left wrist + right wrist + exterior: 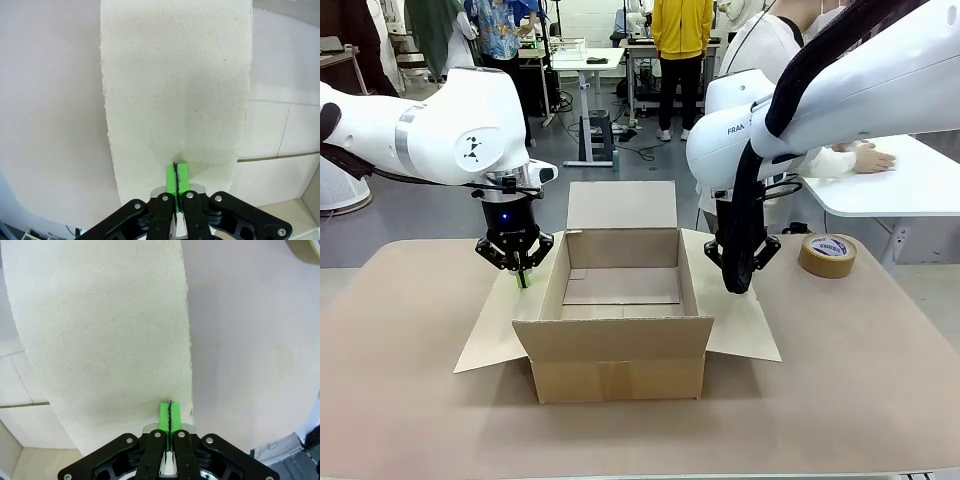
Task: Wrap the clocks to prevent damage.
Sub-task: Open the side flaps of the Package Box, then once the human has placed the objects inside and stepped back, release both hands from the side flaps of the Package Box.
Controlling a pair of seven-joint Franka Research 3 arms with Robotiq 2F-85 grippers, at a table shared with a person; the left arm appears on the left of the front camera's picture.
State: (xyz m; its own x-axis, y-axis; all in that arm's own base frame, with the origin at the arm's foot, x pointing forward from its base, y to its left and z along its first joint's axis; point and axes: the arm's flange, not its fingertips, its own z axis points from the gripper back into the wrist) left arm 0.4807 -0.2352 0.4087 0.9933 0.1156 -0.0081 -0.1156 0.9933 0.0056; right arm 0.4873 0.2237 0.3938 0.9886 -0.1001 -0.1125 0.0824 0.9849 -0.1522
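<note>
Front view takes in the whole open cardboard box [620, 355] mid-table [410, 400], flaps spread, with a roll of brown tape [827, 255] on the table near its right side. There the left gripper [523, 279] points down at the box's left flap [175, 90] and the right gripper [737, 285] at the right flap [105, 340], the box between them. The wrist views add the close detail: each pair of green pads pressed flat together, tips at the flap's surface, contact not certain.
</note>
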